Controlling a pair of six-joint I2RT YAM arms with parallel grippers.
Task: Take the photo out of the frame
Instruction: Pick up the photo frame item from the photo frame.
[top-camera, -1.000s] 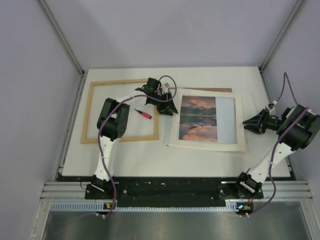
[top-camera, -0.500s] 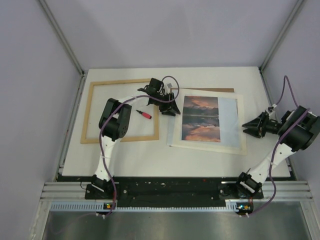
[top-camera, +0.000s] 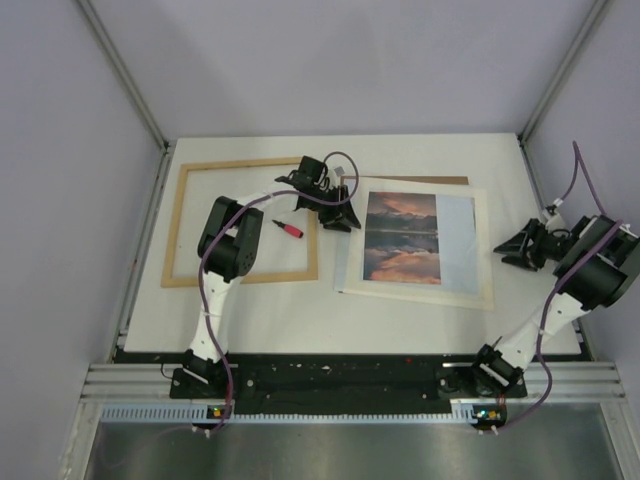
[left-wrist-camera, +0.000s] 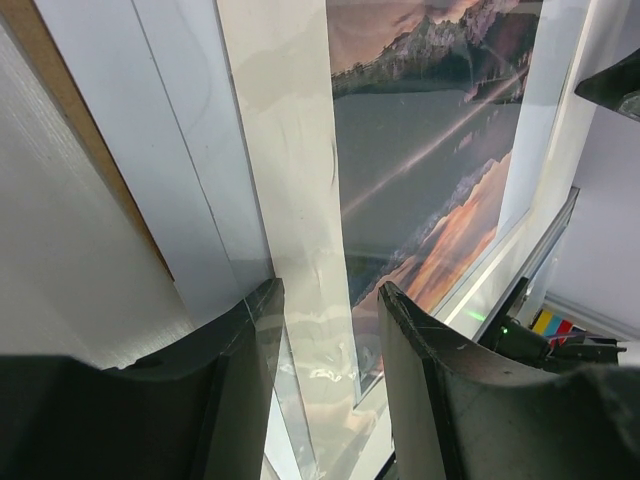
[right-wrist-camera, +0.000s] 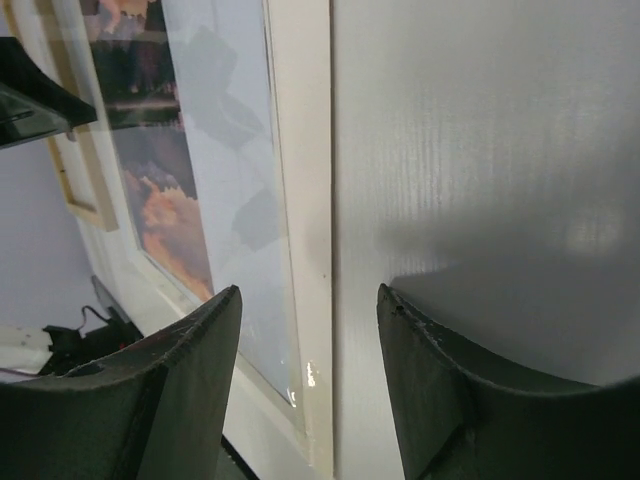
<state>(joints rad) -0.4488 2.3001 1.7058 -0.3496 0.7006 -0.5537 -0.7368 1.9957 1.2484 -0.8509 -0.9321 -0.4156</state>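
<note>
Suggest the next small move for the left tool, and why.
Probably ease the left tool down and close it on the pale frame's left edge. Its jaws stand open over that edge, gripping nothing. The photo lies inside the frame, and the right tool hangs open off the right side.

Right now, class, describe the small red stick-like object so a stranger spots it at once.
Find the white table, then the empty light-wood rectangular frame on its left. Inside, near the right rail, lies the small red stick-like object, the only red thing there.
</note>
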